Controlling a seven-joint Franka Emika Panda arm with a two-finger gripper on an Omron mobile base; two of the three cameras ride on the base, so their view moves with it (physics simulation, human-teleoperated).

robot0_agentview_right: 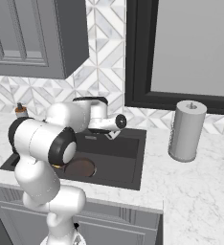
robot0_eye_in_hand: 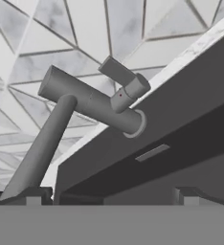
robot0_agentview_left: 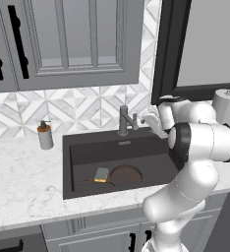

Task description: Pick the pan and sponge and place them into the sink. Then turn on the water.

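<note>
The dark pan (robot0_agentview_left: 127, 174) lies on the floor of the sink (robot0_agentview_left: 87, 152), handle to the left. The yellow sponge (robot0_agentview_left: 101, 174) rests over that handle. From the right base view the pan (robot0_agentview_right: 80, 167) shows partly behind my arm in the sink (robot0_agentview_right: 126, 148). My gripper (robot0_agentview_left: 145, 118) hovers just right of the grey faucet (robot0_agentview_left: 123, 120), level with its lever, open and holding nothing. In the hand view the faucet (robot0_eye_in_hand: 90, 100) and its lever (robot0_eye_in_hand: 117, 72) are close ahead, above the sink's back wall (robot0_eye_in_hand: 181, 143), between my spread fingertips (robot0_eye_in_hand: 35, 195). No water is in view.
A soap dispenser (robot0_agentview_left: 45, 135) stands on the marble counter left of the sink. A paper towel roll (robot0_agentview_right: 186, 130) stands on the counter to the right. The tiled wall and a dark window frame (robot0_agentview_left: 158, 54) rise close behind the faucet.
</note>
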